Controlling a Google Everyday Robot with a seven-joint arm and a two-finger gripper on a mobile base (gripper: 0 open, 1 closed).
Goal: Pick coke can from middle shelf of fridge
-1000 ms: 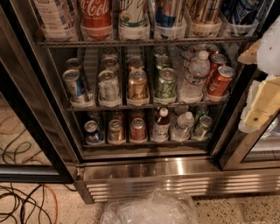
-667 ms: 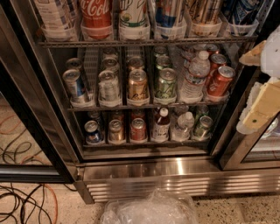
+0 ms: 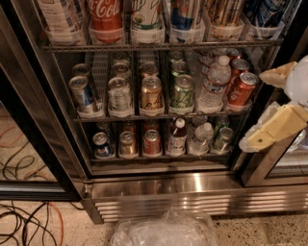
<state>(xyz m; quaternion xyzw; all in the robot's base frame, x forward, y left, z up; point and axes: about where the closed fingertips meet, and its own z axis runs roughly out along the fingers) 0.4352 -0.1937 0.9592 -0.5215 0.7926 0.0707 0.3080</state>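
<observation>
Open fridge (image 3: 144,185) seen from the front and slightly above. The gripper (image 3: 275,102) is hovering at the 3 o'clock edge of the view, outside the cabinet. Its two cream fingers (image 3: 276,74) are standing spread apart, released, with nothing between them.

The coke can (image 3: 242,89) is sitting in the lane at the 3 o'clock end of the middle shelf (image 3: 159,116), leaning toward 1 o'clock, near the gripper but apart from it. A second red can (image 3: 238,66) is standing just behind it. A water bottle (image 3: 214,84) is occupying the next lane toward 9 o'clock, followed by a green can (image 3: 183,91) and a gold-orange can (image 3: 151,92).

A large Coca-Cola can (image 3: 106,14) is standing on the shelf above, toward 11 o'clock. A clear plastic bag (image 3: 163,230) is lying on the floor at 6 o'clock, and cables (image 3: 24,221) are trailing at 8 o'clock.
</observation>
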